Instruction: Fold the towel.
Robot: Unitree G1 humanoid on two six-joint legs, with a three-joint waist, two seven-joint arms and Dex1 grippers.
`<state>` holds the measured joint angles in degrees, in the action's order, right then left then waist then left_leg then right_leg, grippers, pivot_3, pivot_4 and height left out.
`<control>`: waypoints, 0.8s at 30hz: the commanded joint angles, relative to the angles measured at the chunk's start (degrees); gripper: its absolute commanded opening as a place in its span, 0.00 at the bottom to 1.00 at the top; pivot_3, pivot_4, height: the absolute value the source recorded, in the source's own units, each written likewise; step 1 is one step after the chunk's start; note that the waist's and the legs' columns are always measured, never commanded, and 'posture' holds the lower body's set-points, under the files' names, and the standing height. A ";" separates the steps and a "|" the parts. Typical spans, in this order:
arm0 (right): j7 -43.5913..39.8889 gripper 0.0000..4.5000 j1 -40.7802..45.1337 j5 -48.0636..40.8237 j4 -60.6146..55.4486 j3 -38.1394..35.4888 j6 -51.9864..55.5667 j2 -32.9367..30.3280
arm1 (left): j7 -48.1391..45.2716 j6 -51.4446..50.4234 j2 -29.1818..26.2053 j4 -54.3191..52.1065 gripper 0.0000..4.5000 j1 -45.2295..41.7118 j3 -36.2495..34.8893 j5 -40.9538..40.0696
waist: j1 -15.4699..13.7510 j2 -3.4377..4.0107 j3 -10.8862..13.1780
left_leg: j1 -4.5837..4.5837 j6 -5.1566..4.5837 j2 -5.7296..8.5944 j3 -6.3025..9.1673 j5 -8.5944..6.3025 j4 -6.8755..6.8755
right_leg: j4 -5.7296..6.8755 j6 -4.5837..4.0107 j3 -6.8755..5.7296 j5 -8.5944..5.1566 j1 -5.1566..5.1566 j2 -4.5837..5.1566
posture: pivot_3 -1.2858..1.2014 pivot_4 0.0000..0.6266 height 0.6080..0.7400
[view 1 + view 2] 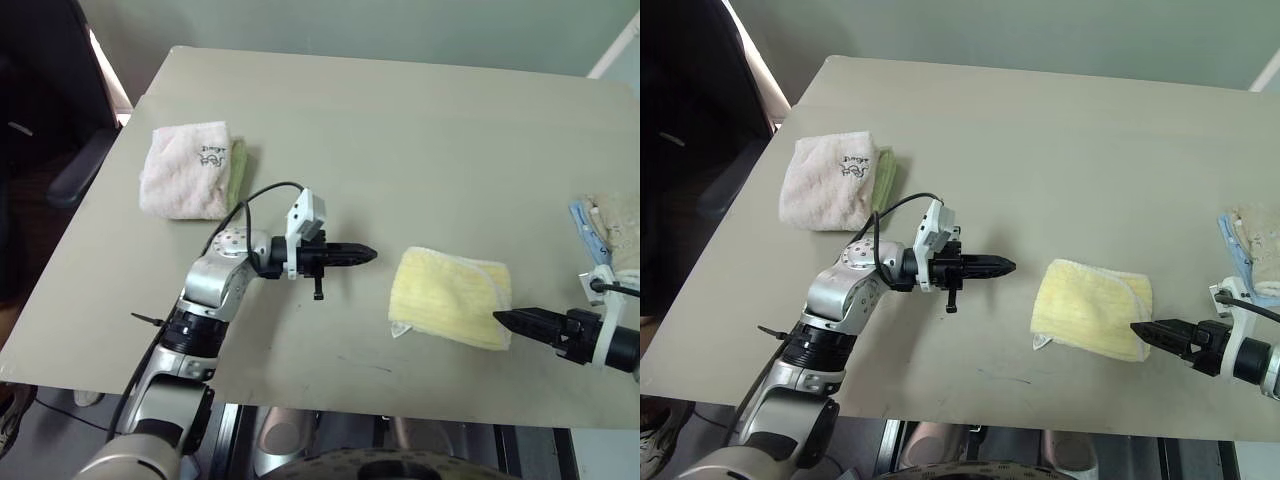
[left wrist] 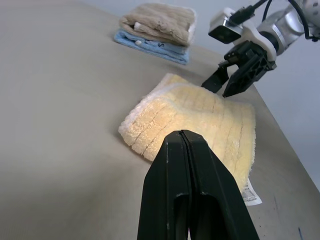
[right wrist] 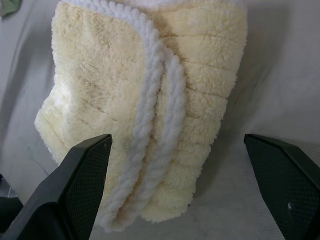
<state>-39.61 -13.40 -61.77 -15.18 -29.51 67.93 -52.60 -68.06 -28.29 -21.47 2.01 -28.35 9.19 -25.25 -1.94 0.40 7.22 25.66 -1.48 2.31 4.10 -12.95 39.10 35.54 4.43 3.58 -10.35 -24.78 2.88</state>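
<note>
Where folded, towel hides layers; tag peeks out.

Folded pink-white towel on green cloth, beige and blue folded cloths, grey table

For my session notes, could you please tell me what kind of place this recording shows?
Probably a lab or office test bench: a plain grey table by a bare wall, holding only folded cloths, namely the pale yellow towel, a pink-white towel, and a beige and blue stack.
</note>
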 commanded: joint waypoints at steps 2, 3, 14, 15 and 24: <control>0.71 0.99 2.74 -4.86 -0.97 -0.21 4.04 1.42 | 1.68 -0.51 0.29 -3.56 0.00 0.69 -1.04 -2.05 | 0.01 0.00 0.00 | -0.01 -0.01 0.01 0.00 0.06 0.00 | 0.03 -0.01 0.00 -0.02 0.00 0.00 | 0.52 0.24 0.91; 1.02 0.99 3.22 -5.37 -0.83 -0.15 4.72 1.68 | 1.88 -0.45 0.27 -3.70 0.00 0.86 -0.91 -2.07 | 0.02 0.00 0.00 | -0.02 0.01 0.00 0.00 0.08 0.00 | 0.04 -0.01 0.00 -0.02 0.00 0.00 | 0.52 0.24 0.91; 1.06 0.85 6.77 -4.28 1.28 2.60 6.59 2.25 | 4.62 0.42 1.70 -5.14 0.00 2.10 -0.27 -1.77 | 0.09 0.00 0.00 | -0.19 0.01 0.00 0.01 0.13 -0.04 | 0.36 -0.08 0.00 -0.11 -0.01 0.01 | 0.52 0.24 0.91; 0.90 0.78 6.97 -4.03 1.77 2.45 6.34 2.13 | 4.84 0.41 1.77 -5.23 0.00 2.13 -0.25 -1.70 | 0.09 0.00 0.00 | -0.20 0.01 0.00 0.02 0.13 -0.04 | 0.37 -0.09 -0.01 -0.11 -0.01 0.00 | 0.52 0.24 0.91; 1.91 0.07 7.53 -4.17 2.51 -2.41 5.68 2.04 | 5.84 0.87 2.21 -3.97 0.00 0.53 0.14 -1.02 | 0.08 0.00 0.00 | -0.19 0.00 0.02 0.02 0.13 -0.04 | 0.37 -0.12 -0.01 -0.10 0.00 0.02 | 0.52 0.24 0.91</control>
<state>-38.51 -6.29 -65.02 -11.48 -29.09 74.13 -50.42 -62.23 -28.53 -19.43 -1.00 -26.41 9.26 -25.94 -1.86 0.40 7.22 25.47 -1.48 2.33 4.12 -12.82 39.06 35.92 4.31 3.57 -10.46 -24.78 2.89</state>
